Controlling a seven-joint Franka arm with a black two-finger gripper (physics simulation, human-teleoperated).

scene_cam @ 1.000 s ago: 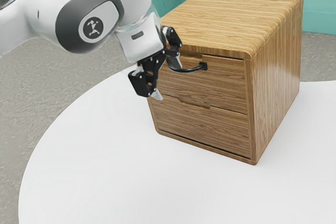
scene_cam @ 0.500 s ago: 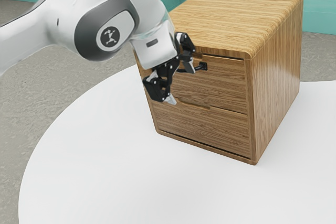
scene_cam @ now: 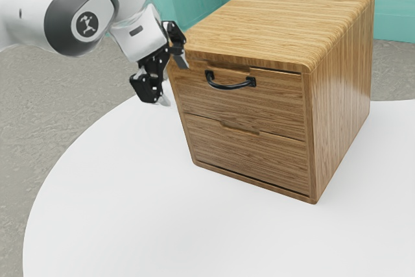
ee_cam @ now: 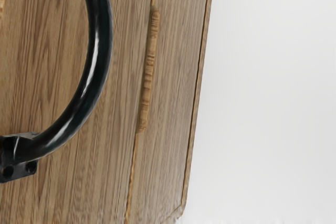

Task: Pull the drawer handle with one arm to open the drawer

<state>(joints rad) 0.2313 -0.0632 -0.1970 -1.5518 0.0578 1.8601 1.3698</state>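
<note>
Worktop (scene_cam: pixel 130 212): white and round; it carries the cabinet toward the exterior view's right.
Cabinet (scene_cam: pixel 337 95): wooden box with its two drawer fronts facing the arm's side, so a straight pull is possible.
Arm (scene_cam: pixel 84 21): comes in from the exterior view's upper left, wrist bent toward the cabinet's front.
Top drawer (scene_cam: pixel 272 105): sits flush above the lower drawer (scene_cam: pixel 249 150); judged not yet opened.
Tool (scene_cam: pixel 172 80): fingers spread wide and gripping nothing; it hangs by the cabinet's front corner, beside the handle and apart from it.
Handle (scene_cam: pixel 230 82): black bowed bar high on the top drawer's front. Its long axis runs level across the front, and it bows outward, leaving room for a finger behind it.
</note>
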